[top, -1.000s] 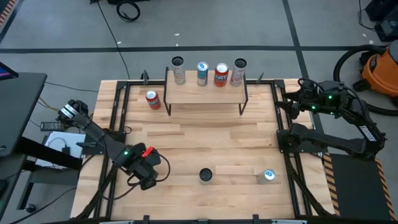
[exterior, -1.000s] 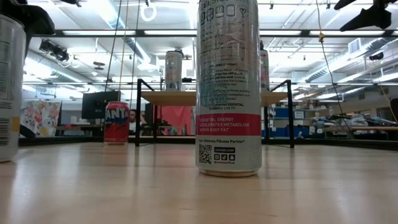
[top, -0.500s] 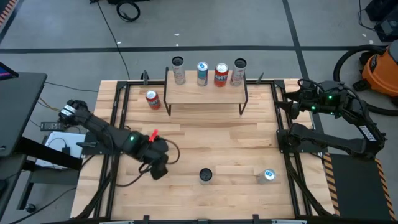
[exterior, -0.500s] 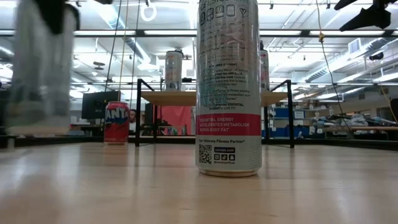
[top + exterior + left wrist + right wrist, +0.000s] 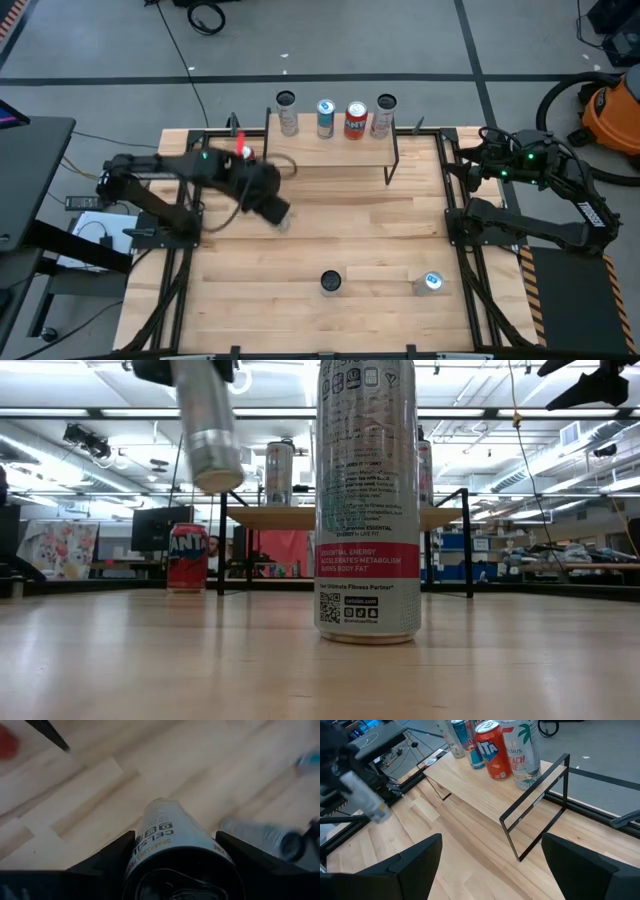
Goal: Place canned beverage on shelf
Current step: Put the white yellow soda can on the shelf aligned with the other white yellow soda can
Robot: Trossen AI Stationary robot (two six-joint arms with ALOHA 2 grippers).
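While aloft, my left gripper [image 5: 175, 870] clamps one silver can [image 5: 172, 837], lettered "CEL… SPARKLING"; shelf [image 5: 485, 790] stock includes a "CELSIUS PEACH VIBE" can [image 5: 522, 750]; right gripper [image 5: 490, 865] gapes wide.

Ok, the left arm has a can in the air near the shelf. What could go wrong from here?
The left gripper carries the slim silver can tilted, so it may land off-upright and topple. Four cans already line the back of the shelf, so a deep placement could knock one. The shelf's black frame also lies in the swing path.
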